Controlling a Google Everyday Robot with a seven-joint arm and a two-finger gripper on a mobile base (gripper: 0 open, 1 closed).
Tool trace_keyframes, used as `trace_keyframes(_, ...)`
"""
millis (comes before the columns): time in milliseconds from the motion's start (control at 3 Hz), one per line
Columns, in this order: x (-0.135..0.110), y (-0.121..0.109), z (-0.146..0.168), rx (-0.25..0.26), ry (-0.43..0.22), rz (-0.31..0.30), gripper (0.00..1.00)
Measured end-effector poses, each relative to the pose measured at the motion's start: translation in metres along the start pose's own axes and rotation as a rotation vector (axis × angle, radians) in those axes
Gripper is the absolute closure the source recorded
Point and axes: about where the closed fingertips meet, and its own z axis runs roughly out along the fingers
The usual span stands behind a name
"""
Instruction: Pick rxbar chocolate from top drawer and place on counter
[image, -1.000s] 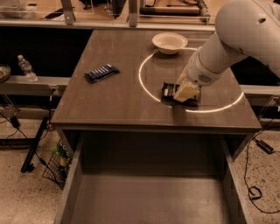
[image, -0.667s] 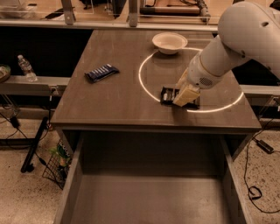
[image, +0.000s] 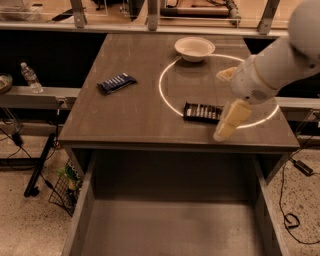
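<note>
The rxbar chocolate (image: 202, 111), a black wrapper with white lettering, lies flat on the counter (image: 135, 107), just inside the front of the white ring of light. My gripper (image: 224, 104) hovers just right of the bar, lifted off it. It is open and empty, with one cream finger (image: 226, 74) at the back and the other finger (image: 231, 120) at the front over the counter's front edge. The top drawer (image: 170, 227) is pulled out below the counter, and its flat bottom is bare.
A white bowl (image: 194, 48) sits at the back of the ring. A dark blue wrapped bar (image: 116, 83) lies on the counter's left side. A water bottle (image: 31, 77) stands on a ledge at left. A wire basket (image: 67, 192) and cables are on the floor.
My gripper has let go of the rxbar chocolate, opened, and drawn back up and to the right. The bar stays lying on the counter.
</note>
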Motion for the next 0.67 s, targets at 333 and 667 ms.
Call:
trace_keyframes(333,0.0113,0.0140,-0.0649,0.043,-0.087,0.000,0.00)
trace_keyframes(667,0.0134,0.0165,-0.0715,0.047,-0.101,0.006,0.00)
